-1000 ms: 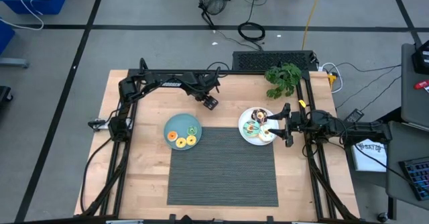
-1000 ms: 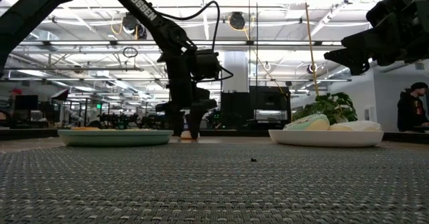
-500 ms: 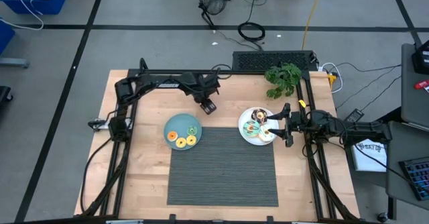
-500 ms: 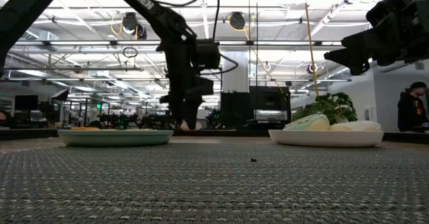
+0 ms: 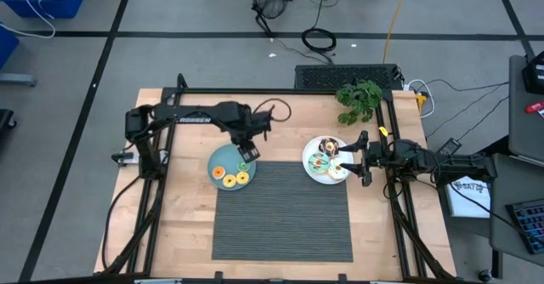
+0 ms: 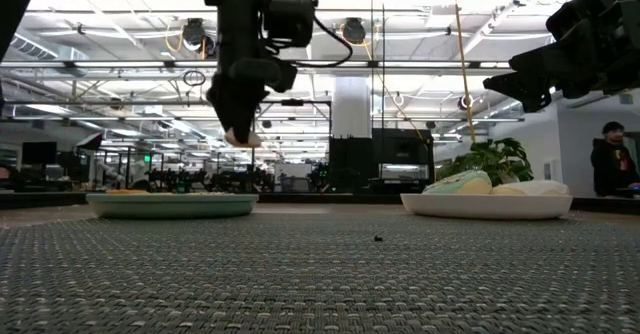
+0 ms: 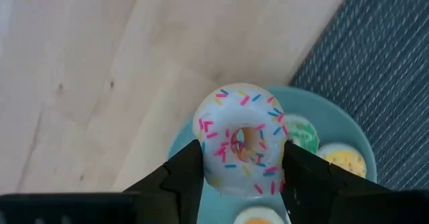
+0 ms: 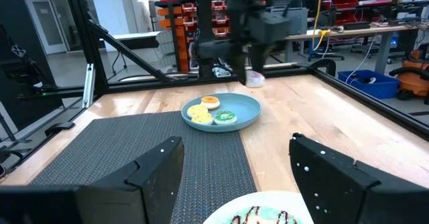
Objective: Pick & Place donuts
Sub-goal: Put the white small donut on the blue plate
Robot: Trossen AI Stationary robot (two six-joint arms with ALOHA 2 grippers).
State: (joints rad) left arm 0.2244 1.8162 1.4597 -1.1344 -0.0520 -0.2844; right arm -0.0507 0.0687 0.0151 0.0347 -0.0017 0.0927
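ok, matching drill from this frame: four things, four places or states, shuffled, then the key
Things:
1. white sprinkled donut
2. green donut
3. right gripper
4. potted plant

Places or states:
A. at the far edge of the table, right side
B. lying on the teal plate
C. open, hanging beside the white plate
D. held between the left gripper fingers, above the teal plate

Pairs: 1-D, 2-B, 3-C, 4-A
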